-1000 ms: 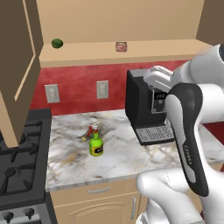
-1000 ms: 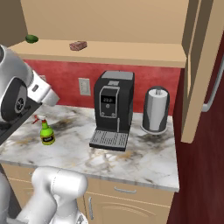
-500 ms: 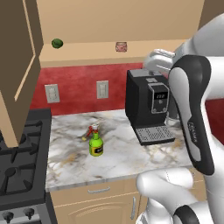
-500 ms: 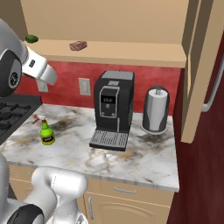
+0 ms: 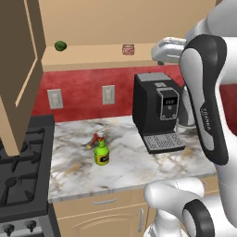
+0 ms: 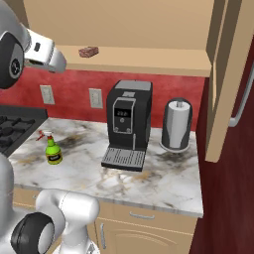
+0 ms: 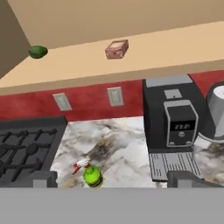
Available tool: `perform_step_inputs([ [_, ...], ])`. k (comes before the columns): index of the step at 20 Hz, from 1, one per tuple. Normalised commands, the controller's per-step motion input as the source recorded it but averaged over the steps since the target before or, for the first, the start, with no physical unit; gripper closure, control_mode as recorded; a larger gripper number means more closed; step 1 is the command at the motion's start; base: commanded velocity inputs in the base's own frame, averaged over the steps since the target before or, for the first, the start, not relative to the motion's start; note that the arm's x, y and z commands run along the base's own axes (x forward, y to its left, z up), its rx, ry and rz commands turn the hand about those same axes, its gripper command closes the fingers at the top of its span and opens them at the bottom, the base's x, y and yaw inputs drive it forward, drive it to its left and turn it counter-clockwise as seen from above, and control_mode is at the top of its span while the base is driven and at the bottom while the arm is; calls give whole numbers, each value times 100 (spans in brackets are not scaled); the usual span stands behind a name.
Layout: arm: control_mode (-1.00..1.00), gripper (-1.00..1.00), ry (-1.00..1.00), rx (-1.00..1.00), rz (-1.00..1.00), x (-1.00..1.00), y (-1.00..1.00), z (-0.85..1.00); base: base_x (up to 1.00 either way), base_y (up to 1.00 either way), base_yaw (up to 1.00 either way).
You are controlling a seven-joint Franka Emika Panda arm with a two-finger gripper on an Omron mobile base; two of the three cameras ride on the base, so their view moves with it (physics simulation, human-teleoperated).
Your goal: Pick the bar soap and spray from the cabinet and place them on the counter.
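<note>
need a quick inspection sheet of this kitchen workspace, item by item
surface: marble counter, flat, with brown and yellow veins.
job's things: spray stands upright on the counter, left of the coffee machine. bar soap lies on the cabinet shelf.
clutter: green ball on the shelf's left end; black coffee machine and grey canister on the counter.
grippers: gripper raised at about shelf level, nothing between its tips; it is open.
cables: nothing seen.
surroundings: black gas stove left of the counter; red back wall with two outlets; cabinet doors open; drawers below.
</note>
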Motion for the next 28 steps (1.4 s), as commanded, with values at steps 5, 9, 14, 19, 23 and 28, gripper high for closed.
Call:
perform_step_inputs([
  [5,-100,-100,-9,-11,10,36,0,17,0,0,0],
  [9,-100,-100,-8,-11,6,43,0,9,0,0,0],
  [14,-100,-100,-5,-14,6,49,0,1,0,0,0],
  [19,-100,-100,-2,-16,7,51,0,0,0,0,0],
  [23,-100,-100,-2,-12,6,49,0,0,0,0,0],
  [28,-100,-100,-7,-3,1,40,0,0,0,0,0],
])
